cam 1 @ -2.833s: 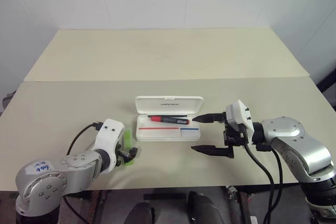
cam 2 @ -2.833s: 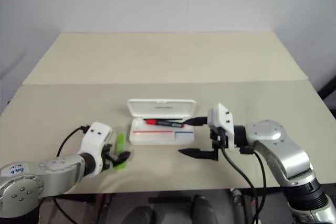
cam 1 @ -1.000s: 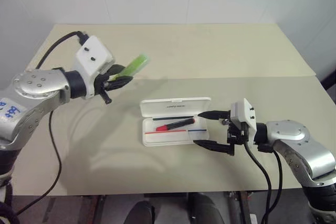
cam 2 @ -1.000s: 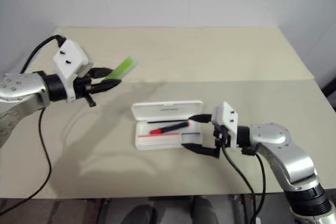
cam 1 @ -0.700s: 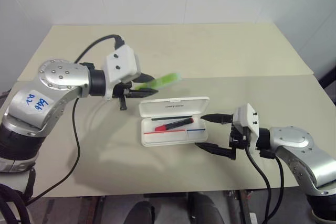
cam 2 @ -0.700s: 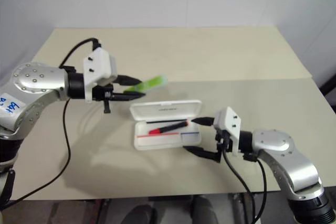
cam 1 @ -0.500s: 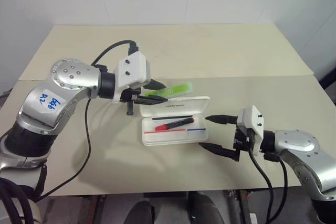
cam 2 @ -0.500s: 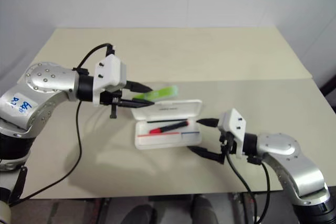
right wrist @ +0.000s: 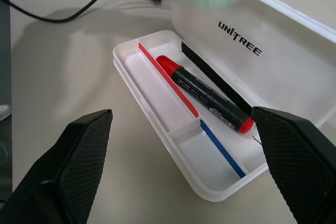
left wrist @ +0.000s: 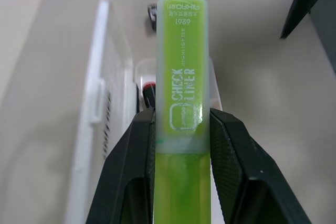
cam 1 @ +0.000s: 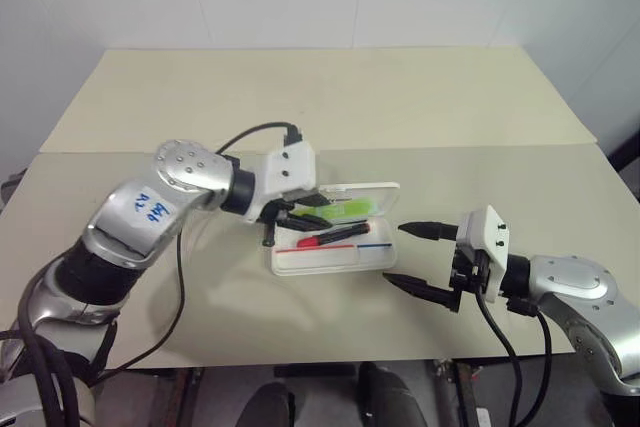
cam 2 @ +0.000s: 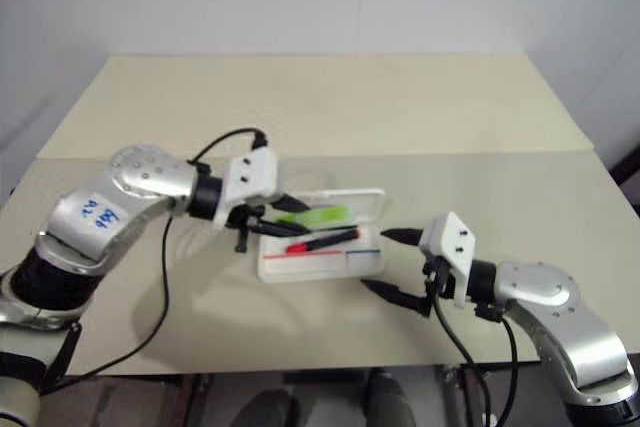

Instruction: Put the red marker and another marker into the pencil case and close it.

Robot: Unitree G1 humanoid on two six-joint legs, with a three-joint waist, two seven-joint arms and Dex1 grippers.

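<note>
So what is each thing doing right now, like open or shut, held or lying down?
pencil case: lid open, on the table.
red marker: lying inside the case.
green highlighter: held over the open case, not in yet.
left gripper: shut on the green highlighter.
right gripper: open, holding nothing, beside the case.

A pale beige surface (cam 1: 320, 97) spreads across the head views, made of two slabs that meet in a straight seam running from 9 o'clock to 3 o'clock across the middle. The far slab is bare. On the near slab, just toward 6 o'clock from the seam and about midway across, lies the white pencil case (cam 1: 330, 259), its hinged lid open and leaning back toward 12 o'clock, tilted up from its hinge. A black cable (cam 1: 180, 277) trails over the near slab toward 8 o'clock from the case.
</note>
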